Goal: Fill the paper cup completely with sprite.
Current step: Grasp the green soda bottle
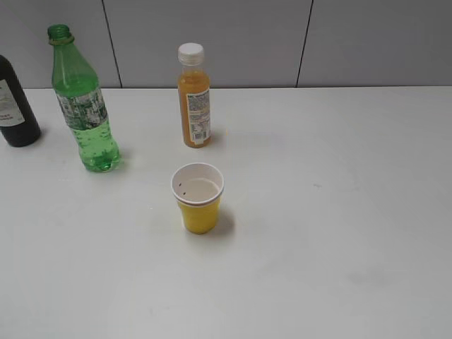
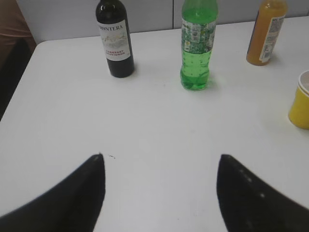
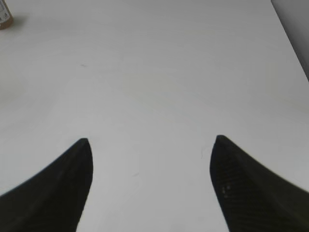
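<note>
The yellow paper cup [image 1: 198,200] stands upright at the middle of the white table, white inside and empty. Its edge shows at the right of the left wrist view [image 2: 301,100]. The sprite bottle [image 1: 84,102], green, capped, partly full, stands at the back left; it also shows in the left wrist view [image 2: 197,46]. My left gripper [image 2: 161,157] is open and empty over bare table, well short of the bottle. My right gripper [image 3: 150,140] is open and empty over bare table. Neither gripper shows in the exterior view.
An orange juice bottle [image 1: 193,97] with a white cap stands behind the cup, also in the left wrist view [image 2: 265,31]. A dark glass bottle [image 1: 15,106] stands at the far left, also in the left wrist view [image 2: 114,38]. A grey wall backs the table [image 1: 339,212].
</note>
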